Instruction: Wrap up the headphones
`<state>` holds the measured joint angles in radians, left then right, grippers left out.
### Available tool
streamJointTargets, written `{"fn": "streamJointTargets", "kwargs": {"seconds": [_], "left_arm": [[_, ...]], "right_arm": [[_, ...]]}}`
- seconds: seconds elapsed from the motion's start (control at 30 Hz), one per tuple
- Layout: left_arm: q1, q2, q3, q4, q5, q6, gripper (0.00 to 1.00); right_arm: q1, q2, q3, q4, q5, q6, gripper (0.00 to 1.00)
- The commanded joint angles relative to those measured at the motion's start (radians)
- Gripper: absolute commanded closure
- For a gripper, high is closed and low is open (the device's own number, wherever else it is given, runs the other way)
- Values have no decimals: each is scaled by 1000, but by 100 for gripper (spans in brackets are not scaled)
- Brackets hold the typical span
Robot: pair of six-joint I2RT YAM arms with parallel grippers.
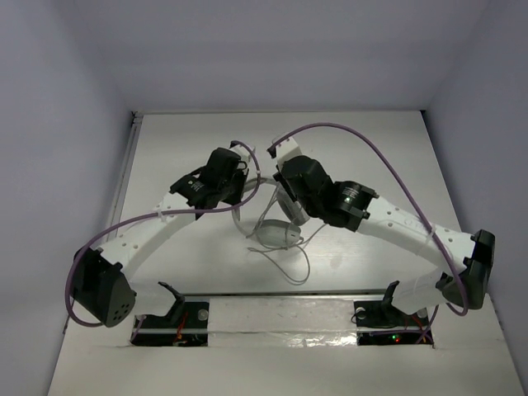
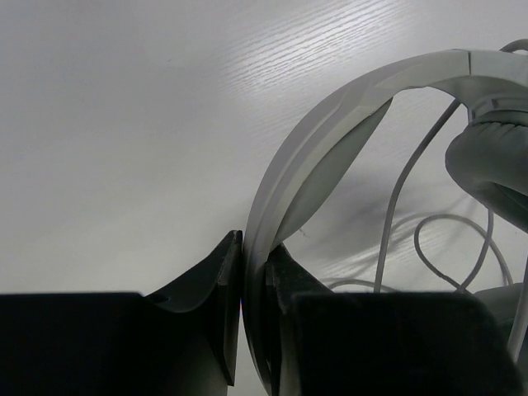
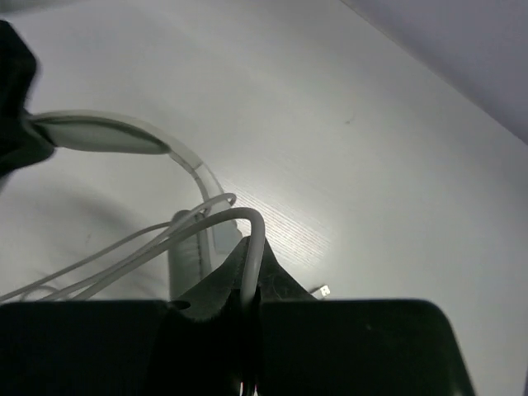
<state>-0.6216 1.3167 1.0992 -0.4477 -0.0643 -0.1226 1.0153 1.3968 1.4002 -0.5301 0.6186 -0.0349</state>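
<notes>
Headphones: white over-ear headphones point(image 1: 277, 234) with a curved plastic headband point(image 2: 330, 136) are held over the middle of the white wood-grain tabletop point(image 1: 371, 157).
Left arm: the left gripper point(image 2: 254, 252) is clamped narrowly on the headband.
Right arm: the thin white cord point(image 3: 216, 216) is pinched in the right gripper point(image 3: 252, 280).

Both arms meet over the middle of the table point(image 1: 177, 140). The left gripper point(image 2: 253, 268) clamps the headband point(image 2: 330, 107) and the right gripper point(image 3: 252, 266) pinches the cord point(image 3: 257, 235), which crowds the centre. Loose cord loops sprawl nearside, and a purple cable point(image 1: 363, 136) arches over the right arm. The table's far strip lies open.
</notes>
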Motion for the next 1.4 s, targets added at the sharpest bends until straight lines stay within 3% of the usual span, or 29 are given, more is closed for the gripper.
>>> {"fn": "streamJointTargets", "kwargs": {"seconds": [0.0,0.13,0.3,0.5,0.8,1.1,1.37], "left_arm": [[-3,-70,25,33,60,17,100],[-3,-73,42,29,116,28,100],[11,-112,70,43,240,32,100],[57,-129,142,29,345,31,100],[161,-160,231,61,492,-14,100],[215,-152,335,116,609,-98,100],[244,-87,501,175,618,-259,100]], "right_arm": [[-7,28,-36,67,130,-39,100],[-82,31,-56,117,147,-23,98],[-164,22,-60,131,132,4,87],[-251,-2,-82,156,34,76,80],[-325,-111,-257,318,-207,279,82],[-325,-189,-512,688,-496,403,82],[-325,-93,-694,1044,-710,521,81]]}}
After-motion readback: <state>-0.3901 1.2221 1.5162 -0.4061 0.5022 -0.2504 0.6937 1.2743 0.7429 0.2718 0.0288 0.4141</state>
